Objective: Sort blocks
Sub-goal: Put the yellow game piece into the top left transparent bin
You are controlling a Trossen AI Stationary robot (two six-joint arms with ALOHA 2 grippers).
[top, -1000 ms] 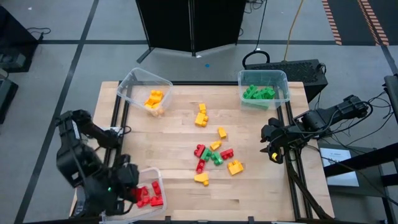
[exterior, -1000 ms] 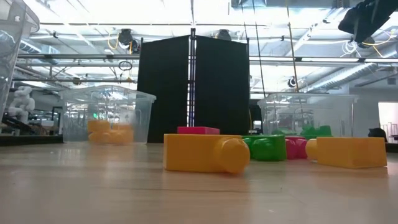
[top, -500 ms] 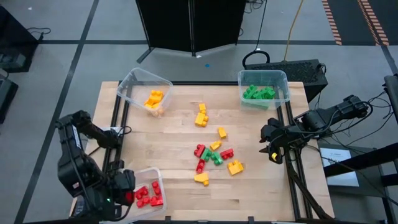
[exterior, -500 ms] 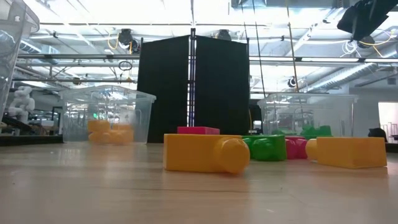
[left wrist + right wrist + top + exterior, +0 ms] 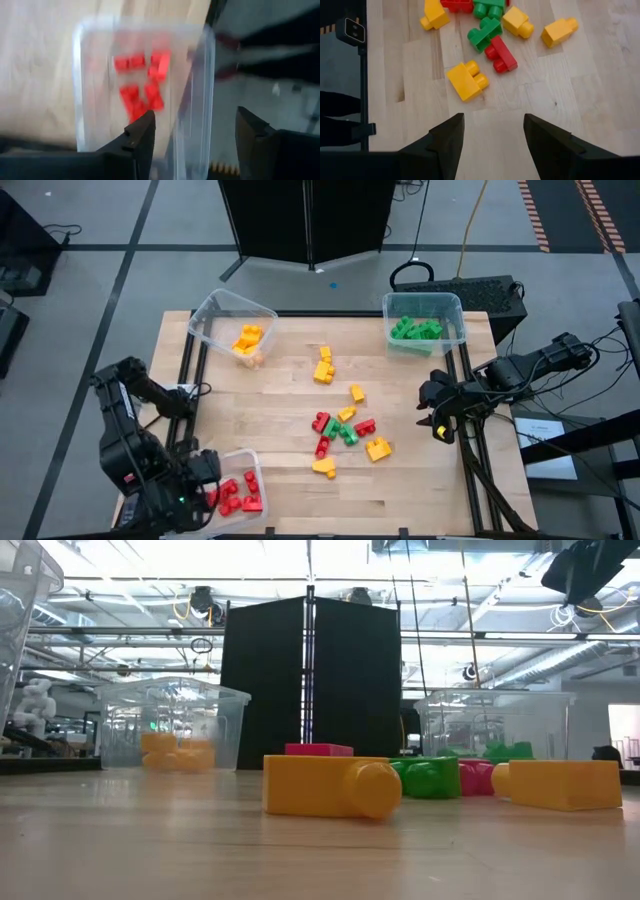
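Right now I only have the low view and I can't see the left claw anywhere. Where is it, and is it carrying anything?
Observer: The left claw hangs over the clear plastic rectangular bin at the table corner beside the left arm's base. Its fingers are apart with nothing between them.
Operator: What's in that bin?
Observer: Only small red studded plastic bricks, lying loose on its floor.
Operator: And the right claw?
Observer: The right claw waits open and empty at the table's right edge, beside the mixed pile of loose bricks.
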